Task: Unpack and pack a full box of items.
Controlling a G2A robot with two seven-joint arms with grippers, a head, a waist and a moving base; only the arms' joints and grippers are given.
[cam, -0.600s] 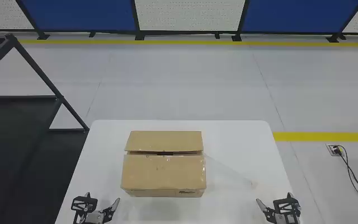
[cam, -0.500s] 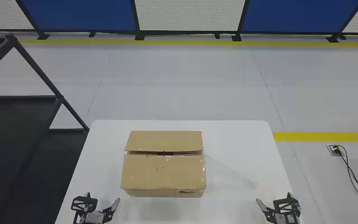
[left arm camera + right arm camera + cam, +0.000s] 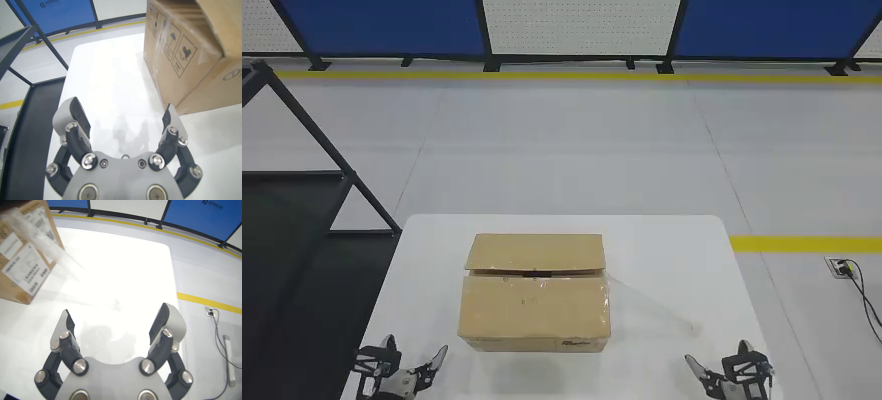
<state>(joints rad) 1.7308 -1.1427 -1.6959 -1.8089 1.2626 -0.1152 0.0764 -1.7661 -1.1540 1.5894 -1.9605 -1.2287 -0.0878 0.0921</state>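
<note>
**Position of the task item.** The cardboard box (image 3: 534, 295) stands on the white surface (image 3: 672, 250), roughly central, with bare surface on every side. Its top flaps lie closed, and a dark seam runs across the lid towards the far edge. A translucent strip (image 3: 56, 255), apparently loose tape or film, trails from the box's right-hand top edge down onto the surface. With the lid shut and no contents out, unpacking is judged not yet begun.

**End effectors.** The left end effector (image 3: 122, 106) sits low over the near edge of the surface, fingers spread wide and holding nothing. The right end effector (image 3: 115, 308) is in the same released state at the near edge on the opposite side, also empty.

**Relation to the box.** The box lies ahead of both end effectors and between them. Its near left corner is just beside the left one's inner finger line without touching it. The right one stands further off, with the trailing strip between it and the box.

**Reason for arrangement, as judged.** The central placement keeps the box within reach of both arms. The flanking, spread-fingered posture suits an approach on the flaps from either side. The loose strip offers a likely first thing to pull.
</note>
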